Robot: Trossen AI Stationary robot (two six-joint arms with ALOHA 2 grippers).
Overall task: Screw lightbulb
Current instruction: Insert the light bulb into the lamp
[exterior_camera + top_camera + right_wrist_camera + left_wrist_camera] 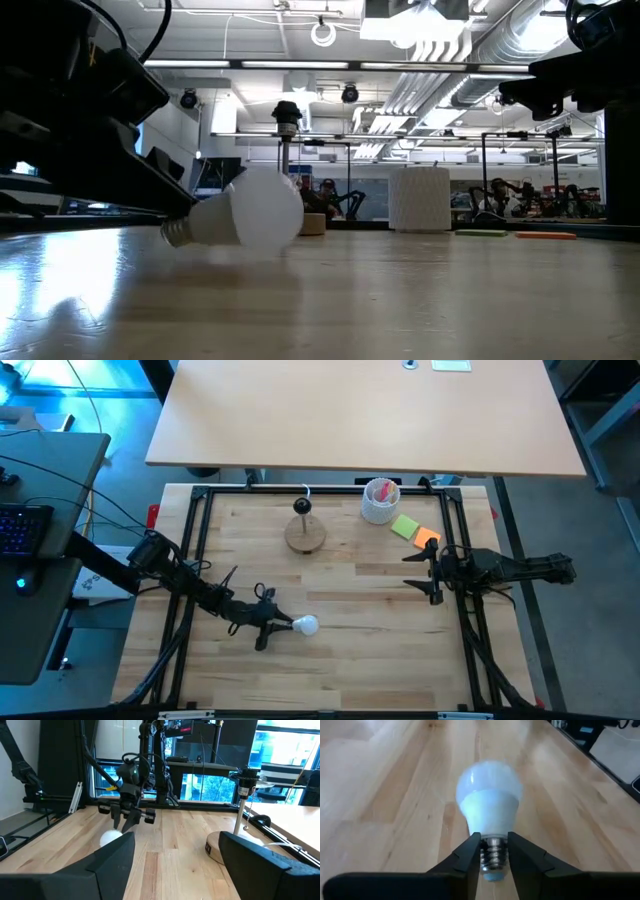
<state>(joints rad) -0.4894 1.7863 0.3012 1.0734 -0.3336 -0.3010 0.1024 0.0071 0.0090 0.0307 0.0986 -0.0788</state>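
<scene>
From above, the left gripper (284, 623) sits low on the table's near-left part, its jaws part open just above the screw base of the lightbulb (305, 625), which lies on the wood. The right gripper (428, 573) waits at the right side with jaws apart, holding nothing. At table height, the bulb (252, 211) lies on its side, base toward the dark arm. The left wrist view shows both fingers (466, 858) over the threaded base (493, 858). The right wrist view shows the bulb (110, 838) under the far gripper (127, 821), and the wooden stand (220, 851) nearby.
</scene>
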